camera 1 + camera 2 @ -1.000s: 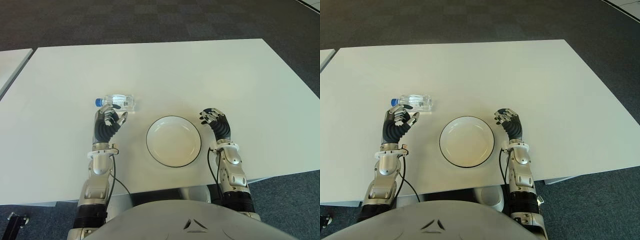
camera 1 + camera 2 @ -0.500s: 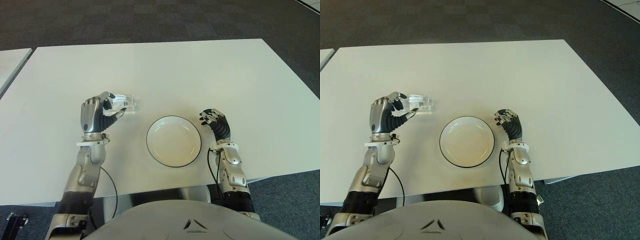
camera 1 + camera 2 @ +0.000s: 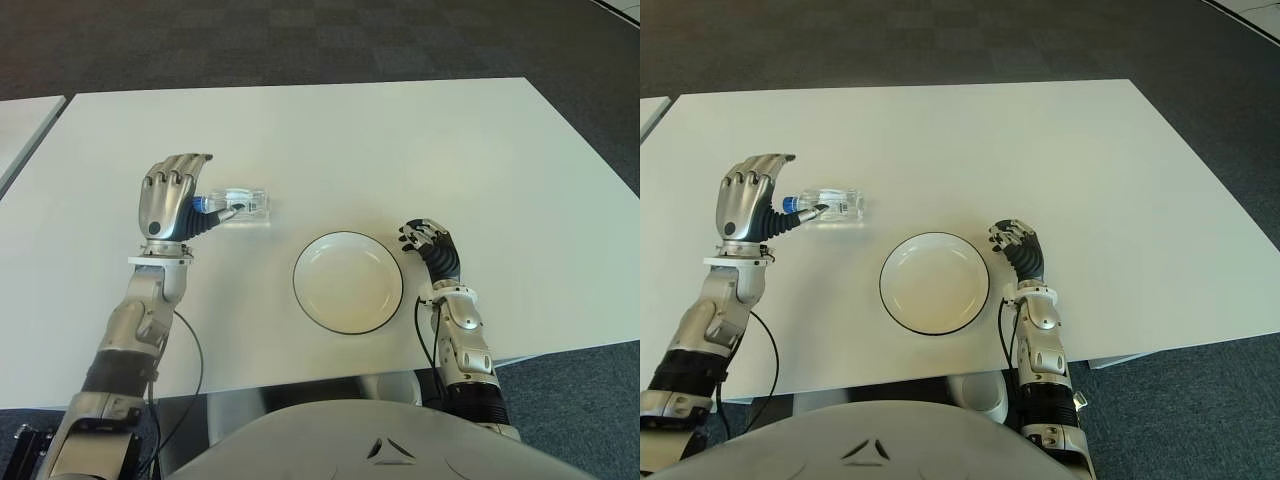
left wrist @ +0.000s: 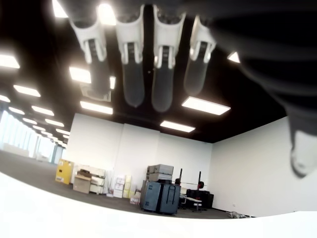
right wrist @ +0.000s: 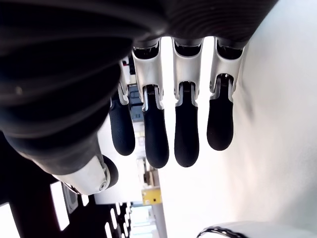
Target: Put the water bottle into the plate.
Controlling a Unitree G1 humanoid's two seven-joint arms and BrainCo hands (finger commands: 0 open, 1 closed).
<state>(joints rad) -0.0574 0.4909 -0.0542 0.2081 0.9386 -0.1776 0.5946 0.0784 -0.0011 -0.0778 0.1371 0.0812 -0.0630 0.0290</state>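
Lying on the table [image 3: 400, 140], the water bottle [image 3: 240, 206] is left of the plate [image 3: 347, 281]. Left hand [image 3: 168, 196] beside its cap shows 4 spread fingers [image 4: 133, 69], bottle unseen there; right hand [image 3: 430, 243], relaxed, holds nothing.

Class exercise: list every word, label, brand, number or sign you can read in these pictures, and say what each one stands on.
None can be read.
water bottle: its clear label carries small dark print, too small to read.
plate: plain, no markings.
table: bare, no text.
left hand and right hand: no legible markings.
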